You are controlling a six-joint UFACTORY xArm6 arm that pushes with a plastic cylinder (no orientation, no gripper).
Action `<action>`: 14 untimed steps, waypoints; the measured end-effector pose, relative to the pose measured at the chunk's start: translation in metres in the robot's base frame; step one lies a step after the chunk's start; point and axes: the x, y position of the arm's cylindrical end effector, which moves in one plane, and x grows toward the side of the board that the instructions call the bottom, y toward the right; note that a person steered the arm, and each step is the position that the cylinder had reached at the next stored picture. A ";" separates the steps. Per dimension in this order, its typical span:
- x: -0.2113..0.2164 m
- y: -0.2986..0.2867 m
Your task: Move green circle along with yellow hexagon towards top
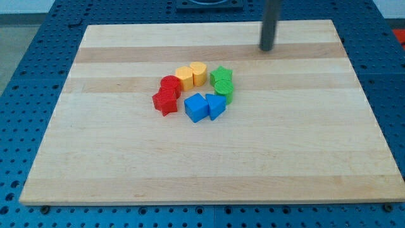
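The green circle point(224, 88) lies near the board's middle, just below a green star point(221, 75). The yellow hexagon point(184, 77) lies to their left, touching a second yellow block point(199, 73) with a rounded top. My tip point(266, 49) is near the view's top, up and to the right of the green blocks, well apart from every block. The blocks form a loose ring.
A red round block point(169, 83) and a red star point(166, 101) lie at the ring's left. A blue cube point(196, 107) and a blue triangle-like block point(216, 105) lie at its bottom. The wooden board point(202, 164) sits on a blue perforated table.
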 end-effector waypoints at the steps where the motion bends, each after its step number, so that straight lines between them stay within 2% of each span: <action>1: 0.047 0.048; 3: 0.079 0.053; 4: 0.117 0.048; 5: 0.145 0.012; 9: 0.135 -0.213; 10: 0.130 -0.217; 11: 0.141 -0.150; 12: 0.153 -0.112; 14: 0.134 -0.132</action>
